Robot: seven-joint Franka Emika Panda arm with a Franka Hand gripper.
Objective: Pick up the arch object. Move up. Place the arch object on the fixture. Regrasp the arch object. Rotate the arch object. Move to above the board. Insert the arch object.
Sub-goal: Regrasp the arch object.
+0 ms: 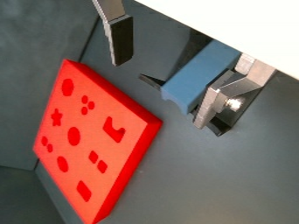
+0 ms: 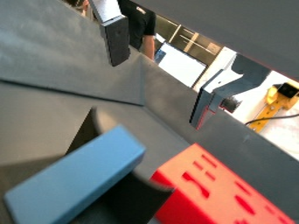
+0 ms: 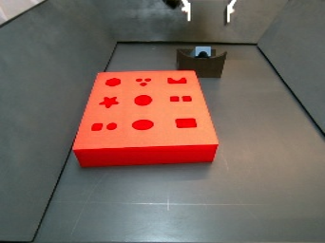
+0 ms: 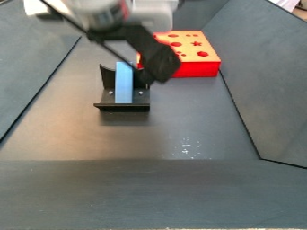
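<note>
One side view shows the board (image 3: 140,119) lying nearest the camera, its cut-outs empty, with the fixture (image 3: 202,64) beyond it by the far wall and the arch object (image 3: 202,51) seated in its scoop. Higher still hangs the gripper (image 3: 207,9), its fingers spread apart and holding nothing, clear above the block. In a side view the arch object (image 4: 125,81) lies lengthwise across the fixture (image 4: 121,97), its long axis far from upright. In a wrist view the block (image 1: 197,77) lies between the open fingers (image 1: 118,37) but well below them. The risk from here is likely in the regrasp: a descent off-centre could have one pad strike the block's top or nudge it sideways, tipping it in the scoop, and a crooked grip would carry through the rotation and jam at the arch cut-out (image 3: 180,83).
</note>
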